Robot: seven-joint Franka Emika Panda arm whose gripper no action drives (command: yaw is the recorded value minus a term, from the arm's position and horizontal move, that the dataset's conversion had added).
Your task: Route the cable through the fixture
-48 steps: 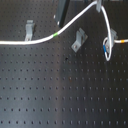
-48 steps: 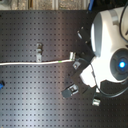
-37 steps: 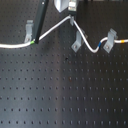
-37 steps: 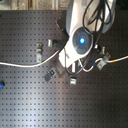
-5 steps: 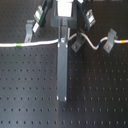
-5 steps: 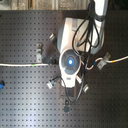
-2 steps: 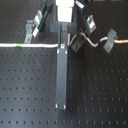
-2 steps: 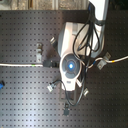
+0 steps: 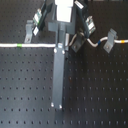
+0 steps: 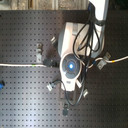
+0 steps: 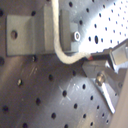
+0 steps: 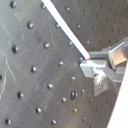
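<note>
In the first wrist view I see the gripper (image 11: 89, 61) clenched on the thin white cable (image 11: 56, 35), which runs straight from the gripper. In the first exterior view the arm hides that spot above the black perforated table (image 9: 95, 90).

A black perforated breadboard (image 9: 95, 90) fills almost all of both exterior views, its small holes set in a regular grid of rows and columns. The surface is matte and dark, with a soft sheen. In the second exterior view a thin strip of paler ground (image 10: 30, 4) shows beyond the board's top edge. No walls or windows are in view.
</note>
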